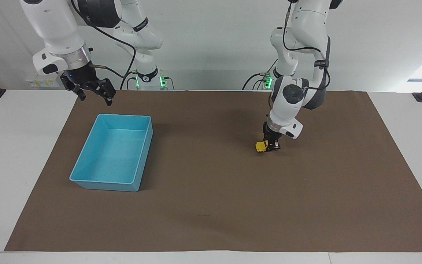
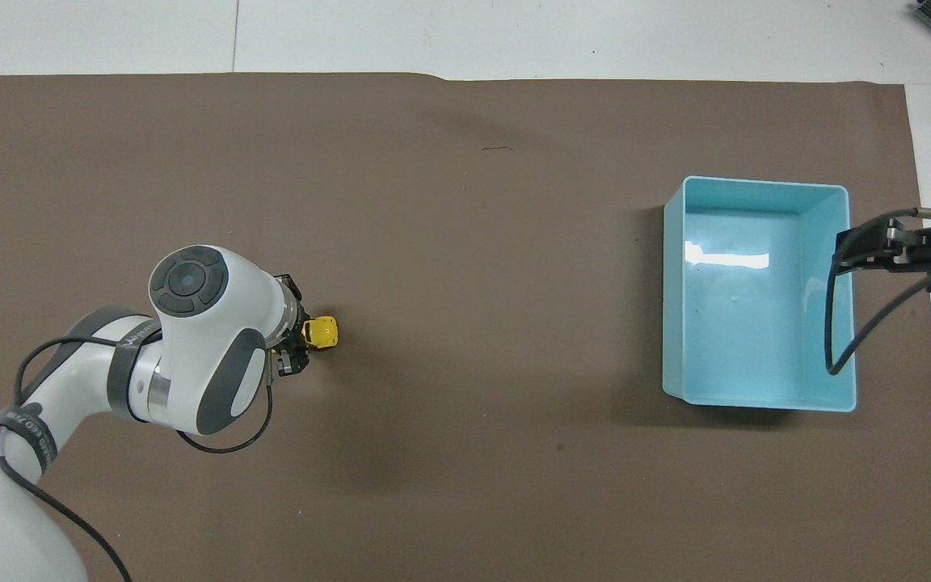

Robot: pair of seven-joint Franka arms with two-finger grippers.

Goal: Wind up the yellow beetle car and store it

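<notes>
Left gripper (image 1: pixel 271 143) is down at the mat, fingers clamped on the yellow beetle car (image 1: pixel 262 146); the car's wheels sit on or just above the brown mat (image 1: pixel 211 205), can't tell which. In the overhead view the left gripper (image 2: pixel 297 349) is mostly hidden under its own white wrist, and only the front end of the yellow beetle car (image 2: pixel 322 332) pokes out past it. The car sits toward the left arm's end of the table, well apart from the blue bin (image 1: pixel 86 167). Its nose points toward the bin's end.

Right gripper (image 1: pixel 93 89) hangs in the air high above the blue bin, fingers spread apart, holding nothing. In the overhead view the right gripper (image 2: pixel 878 242) shows at the picture's edge, over the bin's outer wall (image 2: pixel 840 307). The right arm waits.

The blue bin lies on the mat toward the right arm's end, open side up, nothing in it. The white table (image 1: pixel 9 154) shows around the mat.
</notes>
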